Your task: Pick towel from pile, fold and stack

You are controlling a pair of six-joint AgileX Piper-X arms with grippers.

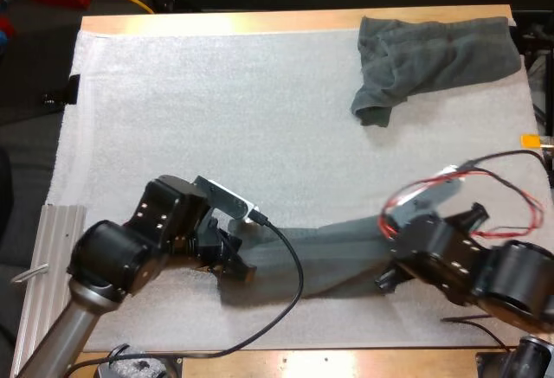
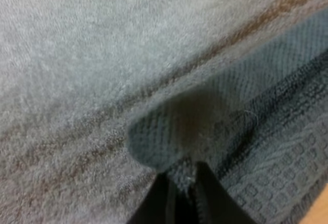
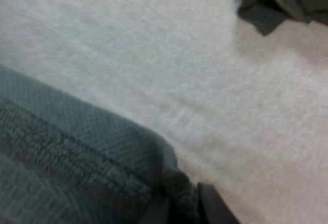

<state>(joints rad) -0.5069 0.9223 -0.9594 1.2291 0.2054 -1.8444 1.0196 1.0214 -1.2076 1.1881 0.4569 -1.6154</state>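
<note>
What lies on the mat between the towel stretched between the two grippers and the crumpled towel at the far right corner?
Nothing: in the high view, bare white mat separates the stretched towel from the crumpled towel.

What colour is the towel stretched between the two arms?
Dark grey-green, with a waffle weave; the towel shows best in the left wrist view.

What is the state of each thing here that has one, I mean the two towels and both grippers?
near towel: stretched out long, gripped at both ends.
far towel: crumpled, lying free.
left gripper: shut on the near towel.
right gripper: shut on the near towel.
</note>
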